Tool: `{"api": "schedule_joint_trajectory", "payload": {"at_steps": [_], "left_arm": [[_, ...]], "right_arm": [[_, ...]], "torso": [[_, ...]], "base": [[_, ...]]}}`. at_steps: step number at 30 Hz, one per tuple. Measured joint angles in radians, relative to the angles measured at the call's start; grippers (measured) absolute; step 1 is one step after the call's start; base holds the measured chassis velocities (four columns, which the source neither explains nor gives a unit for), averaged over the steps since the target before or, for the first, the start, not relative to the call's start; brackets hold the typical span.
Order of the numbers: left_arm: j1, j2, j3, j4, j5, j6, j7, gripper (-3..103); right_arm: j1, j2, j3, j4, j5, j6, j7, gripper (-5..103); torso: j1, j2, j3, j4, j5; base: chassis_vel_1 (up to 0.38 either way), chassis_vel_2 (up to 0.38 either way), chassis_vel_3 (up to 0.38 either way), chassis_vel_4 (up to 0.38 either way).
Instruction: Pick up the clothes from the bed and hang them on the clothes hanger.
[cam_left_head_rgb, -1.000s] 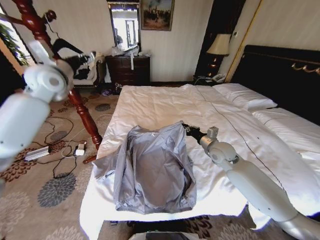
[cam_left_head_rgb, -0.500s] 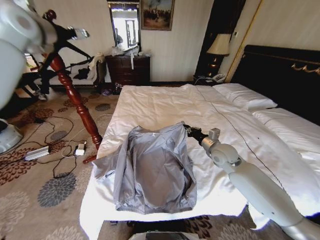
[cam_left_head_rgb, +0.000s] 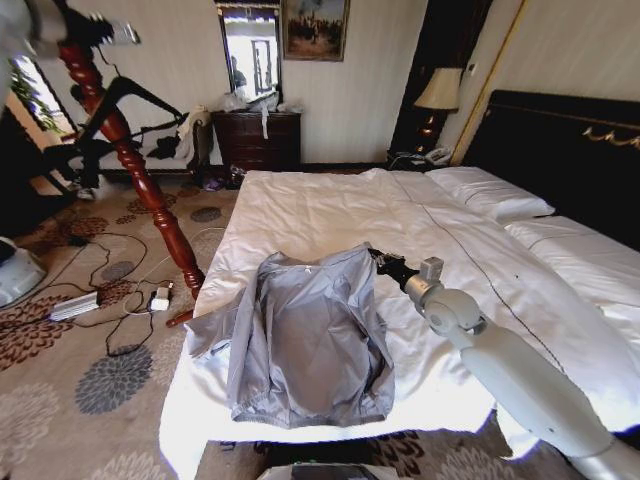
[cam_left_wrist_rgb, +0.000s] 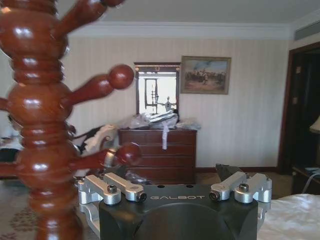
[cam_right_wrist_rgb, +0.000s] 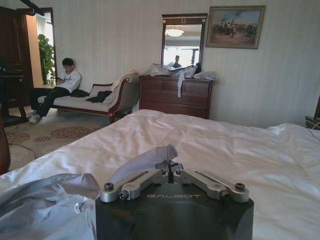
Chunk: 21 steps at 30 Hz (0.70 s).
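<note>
The clothes (cam_left_head_rgb: 305, 340), a pale grey-lavender jacket, lie spread on the near corner of the bed (cam_left_head_rgb: 330, 205). My right gripper (cam_left_head_rgb: 378, 262) is at the jacket's far right shoulder. In the right wrist view this gripper (cam_right_wrist_rgb: 170, 165) is shut on a raised fold of the jacket (cam_right_wrist_rgb: 144, 162), and more of the jacket (cam_right_wrist_rgb: 45, 205) is bunched beside it. The black clothes hanger (cam_left_head_rgb: 155, 100) hangs across a red wooden coat stand (cam_left_head_rgb: 140, 180) left of the bed. My left gripper (cam_left_head_rgb: 125, 33) is up at the stand's top, open, close to the stand's pegs (cam_left_wrist_rgb: 120, 77).
Cables and a power strip (cam_left_head_rgb: 75, 305) lie on the carpet by the stand's foot. A dark dresser (cam_left_head_rgb: 258, 138) with a mirror stands against the far wall, a sofa (cam_right_wrist_rgb: 90, 102) beside it. A lamp (cam_left_head_rgb: 437, 90) and the black headboard (cam_left_head_rgb: 560, 150) are on the right.
My left arm has swung up and away from in front of the camera to the top of the coat stand. The right gripper has edged slightly right; the jacket lies as before.
</note>
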Motion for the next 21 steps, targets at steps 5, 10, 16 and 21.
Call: {"api": "schedule_joint_trajectory", "payload": {"at_steps": [5,10,16,21], "left_arm": [[-0.017,0.014,0.040,0.029,0.009,-0.002,0.006,100],[-0.007,0.046,0.059,0.050,-0.019,-0.004,-0.018,98],[0.009,0.055,0.071,0.084,-0.063,-0.005,-0.047,89],[0.019,0.040,0.088,0.111,-0.073,-0.006,-0.062,89]], "right_arm": [[-0.001,-0.006,0.003,0.006,0.002,0.000,0.000,0],[-0.005,-0.007,0.003,0.008,0.002,0.001,0.001,0],[-0.005,-0.007,0.003,0.013,0.006,0.001,0.001,0],[-0.005,-0.008,0.005,0.019,0.013,0.001,0.003,0]], "torso": [[0.000,0.000,0.000,0.0010,-0.0008],[0.000,0.000,0.000,0.0007,-0.0009],[0.000,0.000,0.000,0.0006,-0.0007],[0.000,0.000,0.000,0.0007,-0.0007]], "base": [[0.000,0.000,0.000,0.000],[0.000,0.000,0.000,0.000],[0.000,0.000,0.000,0.000],[0.000,0.000,0.000,0.000]]}}
